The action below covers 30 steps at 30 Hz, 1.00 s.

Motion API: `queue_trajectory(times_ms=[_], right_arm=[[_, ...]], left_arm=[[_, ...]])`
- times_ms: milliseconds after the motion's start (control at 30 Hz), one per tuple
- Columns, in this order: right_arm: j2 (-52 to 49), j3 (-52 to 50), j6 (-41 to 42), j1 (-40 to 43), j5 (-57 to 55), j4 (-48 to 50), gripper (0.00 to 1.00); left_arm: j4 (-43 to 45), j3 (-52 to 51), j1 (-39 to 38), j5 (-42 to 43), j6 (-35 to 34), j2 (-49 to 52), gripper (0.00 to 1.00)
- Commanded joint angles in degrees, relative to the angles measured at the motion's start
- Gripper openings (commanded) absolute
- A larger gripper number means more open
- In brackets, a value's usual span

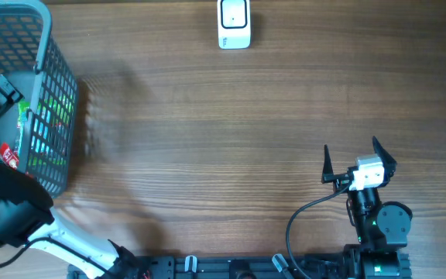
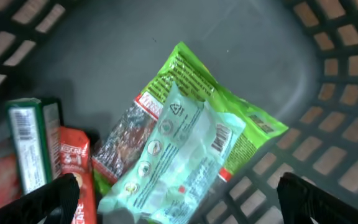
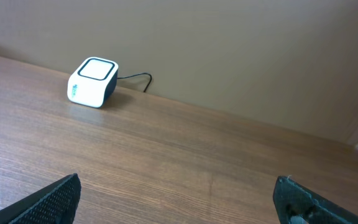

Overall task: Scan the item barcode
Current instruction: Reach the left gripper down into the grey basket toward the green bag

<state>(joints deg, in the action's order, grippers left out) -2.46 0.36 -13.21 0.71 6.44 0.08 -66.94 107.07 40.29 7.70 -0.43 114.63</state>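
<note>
While the left fingers [image 2: 48,202] are seen reaching down inside the grey mesh basket [image 1: 53,70], they are spread wide and nothing is pinched between them. Only their dark tips are shown in the left wrist view, at 7 and 5 o'clock of the frame.

A green packet [image 2: 241,118] is seen lying on the basket floor, tilted across the middle of that view. A pale translucent pouch [image 2: 179,155] is laid over it, with a small barcode [image 2: 221,138] turned upward on its 3 o'clock side. A green box [image 2: 33,143] with a striped code on its face is stood at 9 o'clock of the pouch, and a red packet [image 2: 73,158] is wedged just beside that box. Whether either fingertip touches the packets cannot be told.

From overhead, the basket is placed at 10 o'clock of the tabletop [image 1: 223,139]. A white scanner [image 1: 234,23] is set at 12 o'clock, near the far edge, and its dark cable [image 3: 135,79] is run off behind it. The right fingers [image 1: 327,167] are found at 4 o'clock of the tabletop, spread apart and empty, pointed toward the scanner and well apart from both it and the basket.
</note>
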Motion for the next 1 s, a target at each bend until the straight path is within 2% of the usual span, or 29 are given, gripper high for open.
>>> queue_trajectory(times_ms=[0,367,700,800,867,900,933,967], right_arm=[[0.0,0.0,-0.3,0.2,0.9,0.3,1.00],[0.0,0.0,-0.3,0.2,0.9,0.3,1.00],[0.0,0.0,-0.3,0.2,0.9,0.3,1.00],[0.0,0.0,-0.3,0.2,0.9,0.3,1.00],[0.0,0.0,-0.3,0.2,0.9,0.3,1.00],[0.0,0.0,-0.3,0.2,0.9,0.3,1.00],[0.0,0.0,-0.3,0.2,0.9,0.3,1.00],[0.0,0.0,-0.3,0.2,0.9,0.3,1.00]], left_arm=[[4.4,-5.8,0.0,1.2,3.4,1.9,1.00],[18.8,-20.3,0.0,1.3,4.7,2.4,1.00],[24.6,-26.5,0.0,1.3,4.7,2.4,0.99],[24.7,-25.9,0.1,3.8,4.5,2.1,0.67],[24.3,-24.9,0.1,4.3,4.5,1.6,0.31],[24.0,-23.9,0.1,4.3,4.5,0.9,0.41],[23.7,-22.8,0.1,4.2,4.5,0.2,0.77],[23.6,-21.8,0.1,3.9,4.5,-0.7,0.90]])
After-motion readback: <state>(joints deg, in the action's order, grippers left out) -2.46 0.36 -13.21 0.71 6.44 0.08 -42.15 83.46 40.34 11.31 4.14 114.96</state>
